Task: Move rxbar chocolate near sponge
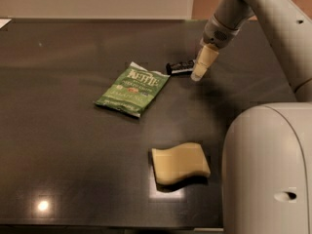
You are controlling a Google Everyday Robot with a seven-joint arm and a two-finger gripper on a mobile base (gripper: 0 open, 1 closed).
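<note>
The rxbar chocolate (179,67) is a small flat black wrapper lying on the dark table (63,145), just right of the green chip bag. The sponge (179,163) is a pale yellow wavy-edged block nearer the front, well below the bar. My gripper (199,75) hangs from the arm at the upper right. Its cream fingertips reach down to the bar's right end, touching it or just above it.
A green Kettle chip bag (132,88) lies left of the bar, tilted. The robot's large grey body (268,169) fills the lower right, beside the sponge. The arm (273,18) crosses the upper right corner. The table's far edge meets a pale wall.
</note>
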